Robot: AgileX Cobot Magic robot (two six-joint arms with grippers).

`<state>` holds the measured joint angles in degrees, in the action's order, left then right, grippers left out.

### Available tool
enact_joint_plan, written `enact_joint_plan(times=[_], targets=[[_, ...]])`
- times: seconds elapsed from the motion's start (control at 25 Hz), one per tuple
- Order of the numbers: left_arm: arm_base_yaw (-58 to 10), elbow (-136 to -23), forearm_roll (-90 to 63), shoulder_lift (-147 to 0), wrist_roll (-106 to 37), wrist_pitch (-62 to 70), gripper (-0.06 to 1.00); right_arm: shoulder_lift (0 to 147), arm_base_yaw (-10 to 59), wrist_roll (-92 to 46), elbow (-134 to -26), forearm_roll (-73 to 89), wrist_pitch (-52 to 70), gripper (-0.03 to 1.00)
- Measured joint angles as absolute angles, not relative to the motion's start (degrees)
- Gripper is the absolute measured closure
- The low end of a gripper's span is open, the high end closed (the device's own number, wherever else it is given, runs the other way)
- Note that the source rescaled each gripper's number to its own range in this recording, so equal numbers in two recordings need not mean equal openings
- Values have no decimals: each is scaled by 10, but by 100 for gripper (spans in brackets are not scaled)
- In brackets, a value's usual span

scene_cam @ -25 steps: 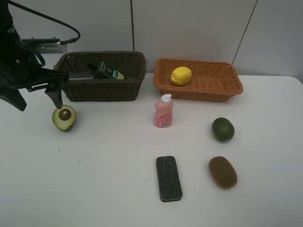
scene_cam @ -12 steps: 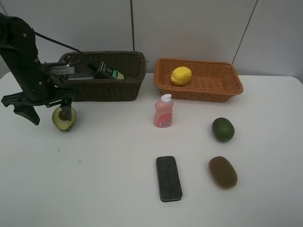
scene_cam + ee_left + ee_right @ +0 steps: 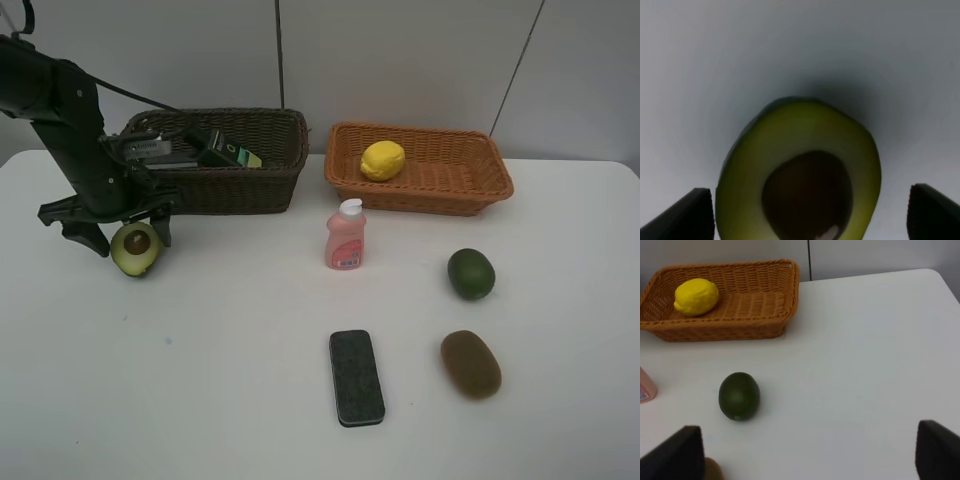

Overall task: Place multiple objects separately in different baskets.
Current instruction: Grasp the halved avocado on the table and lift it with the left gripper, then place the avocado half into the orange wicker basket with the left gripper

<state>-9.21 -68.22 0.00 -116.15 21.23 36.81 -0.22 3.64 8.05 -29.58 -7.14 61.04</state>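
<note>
Low over the white table [image 3: 250,400], with the dark brown basket [image 3: 230,185] close beside it, the left claw [image 3: 128,238] stands wide open, the halved avocado [image 3: 800,175] lying cut face up between its fingertips. The right claw [image 3: 810,455], likewise released, has the green avocado [image 3: 739,395] on the table ahead of it.

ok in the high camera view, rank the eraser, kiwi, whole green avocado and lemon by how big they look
1. black eraser
2. brown kiwi
3. green avocado and yellow lemon: about alike. The lemon sits farther back, so I won't rank them.
</note>
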Motion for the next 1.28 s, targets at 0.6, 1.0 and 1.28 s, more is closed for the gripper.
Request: enact_joint_plan(times=[0.6, 1.0, 1.28], targets=[[-92, -682, 0, -1188, 212, 369, 28, -2, 36, 81, -296, -71, 610, -3], [-92, -682, 0, -1124, 201, 434, 41, -2, 36, 81, -296, -71, 610, -3], [-135, -738, -56, -1018, 158, 455, 41, -2, 36, 81, -296, -71, 610, -3]])
